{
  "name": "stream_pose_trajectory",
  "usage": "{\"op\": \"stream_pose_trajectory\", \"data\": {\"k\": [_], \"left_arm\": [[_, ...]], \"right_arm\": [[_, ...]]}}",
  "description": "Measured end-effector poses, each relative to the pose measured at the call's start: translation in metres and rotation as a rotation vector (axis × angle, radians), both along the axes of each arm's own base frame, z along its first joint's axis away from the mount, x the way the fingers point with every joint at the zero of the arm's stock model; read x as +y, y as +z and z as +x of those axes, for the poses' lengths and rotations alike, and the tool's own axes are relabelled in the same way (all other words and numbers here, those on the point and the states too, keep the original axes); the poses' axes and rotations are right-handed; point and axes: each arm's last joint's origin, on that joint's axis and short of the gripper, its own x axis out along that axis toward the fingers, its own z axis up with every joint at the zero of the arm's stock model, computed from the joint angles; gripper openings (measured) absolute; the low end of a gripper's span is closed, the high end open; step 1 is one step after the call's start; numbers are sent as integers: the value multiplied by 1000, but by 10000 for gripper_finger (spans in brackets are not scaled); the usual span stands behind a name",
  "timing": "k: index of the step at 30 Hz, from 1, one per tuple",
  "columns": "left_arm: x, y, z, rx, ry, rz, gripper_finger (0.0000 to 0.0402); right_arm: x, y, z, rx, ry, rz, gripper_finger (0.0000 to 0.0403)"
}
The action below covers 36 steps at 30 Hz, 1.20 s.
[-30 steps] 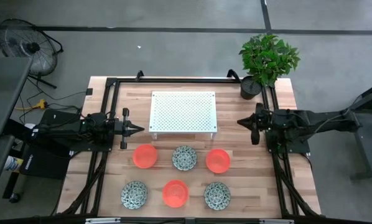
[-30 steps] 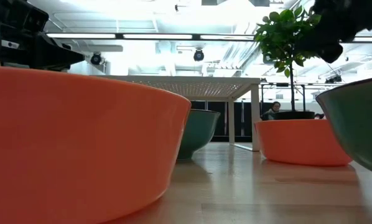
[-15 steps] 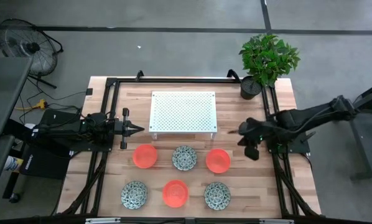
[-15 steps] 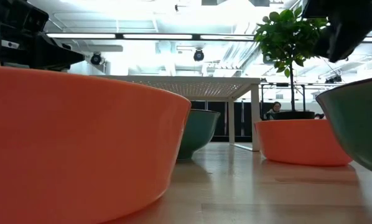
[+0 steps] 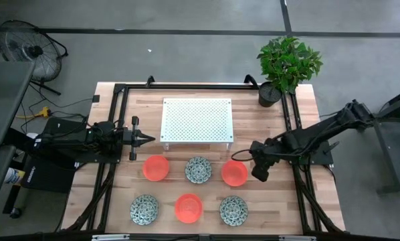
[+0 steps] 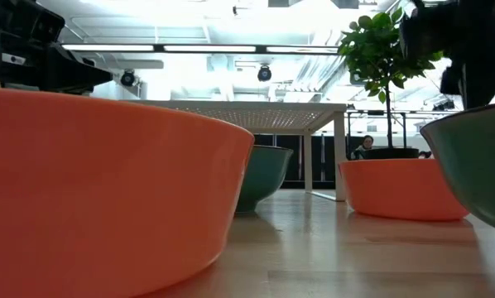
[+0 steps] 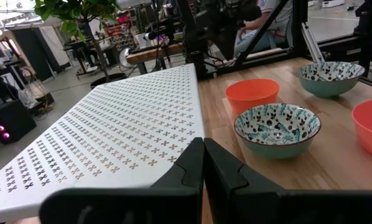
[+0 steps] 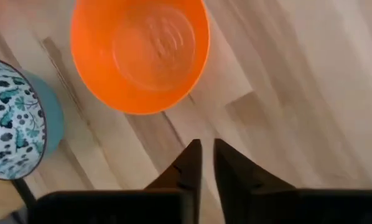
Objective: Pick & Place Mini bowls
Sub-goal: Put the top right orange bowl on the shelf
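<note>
No brand, label or writing could be read on any of the things. Six small round mini bowls stood upright, mouths up, on the wooden plank surface (image 5: 307, 107) in two rows at the 6 o'clock side of the white perforated metal stand (image 5: 196, 120). Being round, they had no long axis.

In the row closer to the stand were a glossy orange-red bowl (image 5: 156, 168), a bowl with a speckled dark green-and-white inside (image 5: 198, 169) and a second orange-red bowl (image 5: 234, 173). In the row at 6 o'clock from them were a speckled bowl (image 5: 144, 209), an orange-red one (image 5: 188, 208) and another speckled one (image 5: 233, 210). The speckled bowls showed a plain teal outside.

The right claw (image 5: 253, 148) hung just at 2 o'clock from the second orange-red bowl, its fingers (image 8: 189, 163) only slightly apart and holding nothing. The left claw (image 5: 150, 138) waited at 9 o'clock of the stand, fingers together and empty.
</note>
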Motion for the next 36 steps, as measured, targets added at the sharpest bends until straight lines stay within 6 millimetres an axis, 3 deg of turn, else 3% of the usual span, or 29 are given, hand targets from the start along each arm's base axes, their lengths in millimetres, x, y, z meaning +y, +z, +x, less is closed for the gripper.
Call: {"op": "stream_pose_trajectory", "data": {"k": [7,12,25,36], "left_arm": [[0,0,0,0,0,0,0],[0,0,0,0,-1,0,0],[0,0,0,0,0,0,0],[0,0,0,0,0,0,0]], "right_arm": [[4,-13,8,91,-137,53,128],[4,-21,20,79,-225,68,163],[-12,-45,42,114,-301,26,170],[-10,-58,54,83,-270,-2,170]]}}
